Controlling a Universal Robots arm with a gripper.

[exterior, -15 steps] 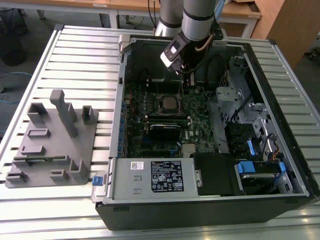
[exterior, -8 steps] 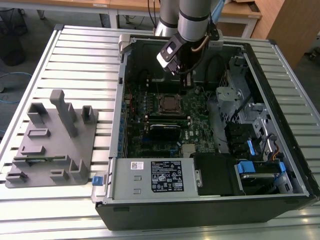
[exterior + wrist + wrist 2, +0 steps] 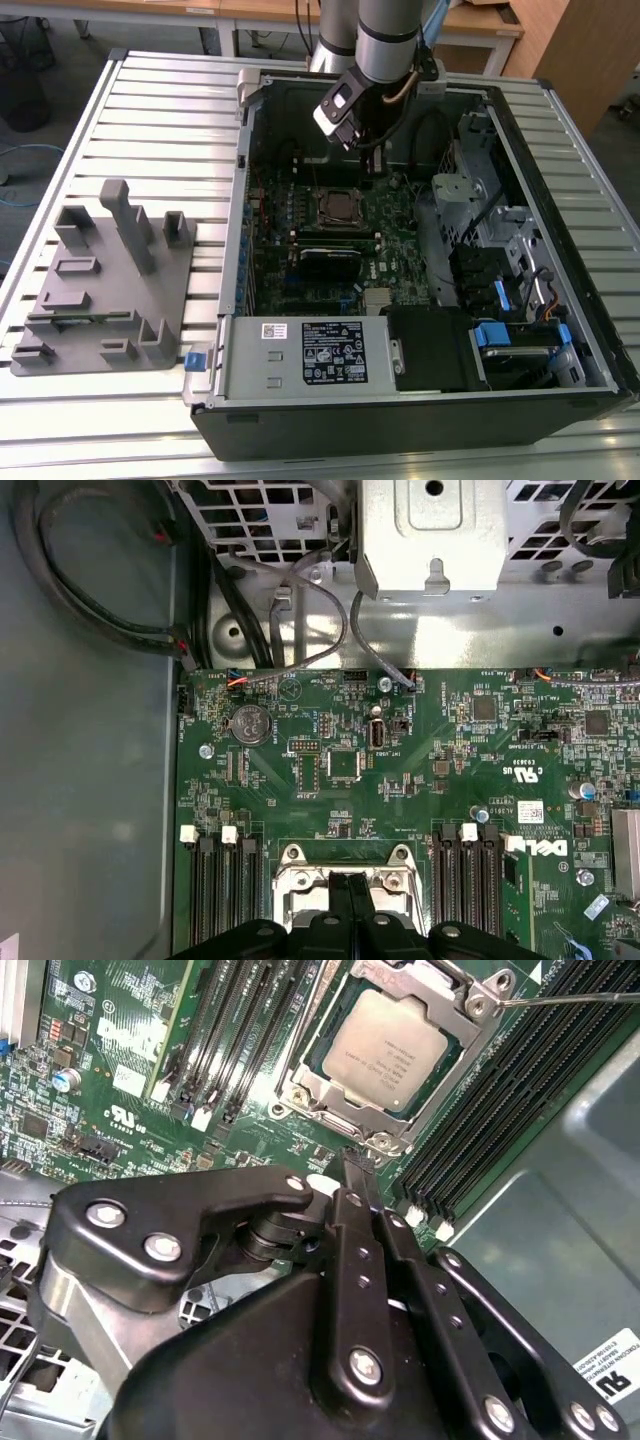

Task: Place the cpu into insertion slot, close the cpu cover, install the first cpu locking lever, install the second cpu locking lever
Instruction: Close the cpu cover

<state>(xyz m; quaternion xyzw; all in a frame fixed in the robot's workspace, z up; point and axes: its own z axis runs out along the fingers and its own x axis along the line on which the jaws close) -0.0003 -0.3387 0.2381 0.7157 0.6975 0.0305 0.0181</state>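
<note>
We record an open computer case (image 3: 400, 425) lying on a slatted metal table (image 3: 150, 110). On the exterior view's left of the case stands a grey fixture block (image 3: 105, 285) with upright posts. Inside the case we note a green circuit board (image 3: 450, 780), a long black card (image 3: 330, 262), a labelled power supply (image 3: 300, 355) and blue tabs (image 3: 497, 335). A coin cell (image 3: 248, 723) sits on the board, and black cables (image 3: 90, 610) run beside it. Black memory slots (image 3: 230, 1030) lie in parallel rows.
</note>
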